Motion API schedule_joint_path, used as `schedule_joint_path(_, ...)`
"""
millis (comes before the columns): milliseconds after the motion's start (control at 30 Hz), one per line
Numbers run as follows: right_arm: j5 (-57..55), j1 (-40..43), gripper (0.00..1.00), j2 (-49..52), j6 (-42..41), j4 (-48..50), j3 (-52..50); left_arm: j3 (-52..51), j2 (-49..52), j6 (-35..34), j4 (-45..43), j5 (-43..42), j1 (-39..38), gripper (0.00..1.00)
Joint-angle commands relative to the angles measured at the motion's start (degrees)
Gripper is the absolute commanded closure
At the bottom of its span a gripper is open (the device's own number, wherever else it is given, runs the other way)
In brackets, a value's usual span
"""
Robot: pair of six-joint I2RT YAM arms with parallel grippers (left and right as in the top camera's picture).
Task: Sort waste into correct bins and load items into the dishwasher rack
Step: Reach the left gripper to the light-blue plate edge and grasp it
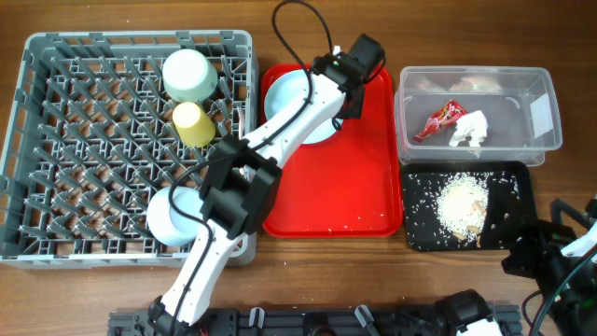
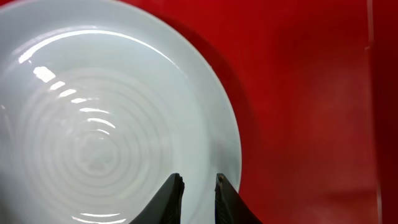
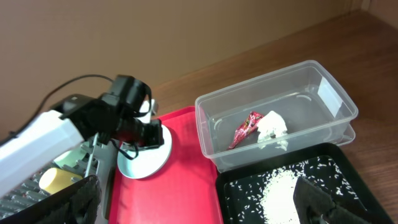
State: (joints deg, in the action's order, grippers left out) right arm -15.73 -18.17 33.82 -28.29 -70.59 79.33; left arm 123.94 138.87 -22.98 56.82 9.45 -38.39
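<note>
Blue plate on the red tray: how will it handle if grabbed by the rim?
The plate looks glossy with sharp highlights, so probably slippery in a rim pinch. It seems rigid, likely holding shape. Lying flat on the red tray, it may slide before lifting.

Light blue plate [image 1: 282, 93] lies flat on the red tray [image 1: 354, 187] under my left gripper [image 2: 198, 180], jaws nearly together. Red wrapper [image 1: 440, 119] and white tissue [image 1: 471, 129] lie in the clear tub [image 1: 508, 121], and rice scraps [image 1: 462, 201] are heaped in the black tray [image 1: 513, 201]. Yellow cup [image 1: 193, 123] and pale bowl [image 1: 189, 73] sit in the grey rack [image 1: 56, 140].
</note>
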Motion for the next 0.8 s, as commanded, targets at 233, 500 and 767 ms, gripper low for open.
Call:
schedule_joint_path(233, -0.96, 0.26, 0.00, -0.20, -0.35, 0.17, 0.26, -0.31, -0.24, 0.09, -0.48, 3.98, 0.76, 0.96)
schedule_joint_path(500, -0.96, 0.26, 0.00, -0.20, -0.35, 0.17, 0.26, -0.37, 5.07, 0.09, 7.26, 0.07, 0.52, 0.96)
schedule_joint_path(767, -0.96, 0.26, 0.00, -0.20, -0.37, 0.17, 0.26, -0.35, 4.74, 0.39, 19.91, -3.04, -0.72, 0.96)
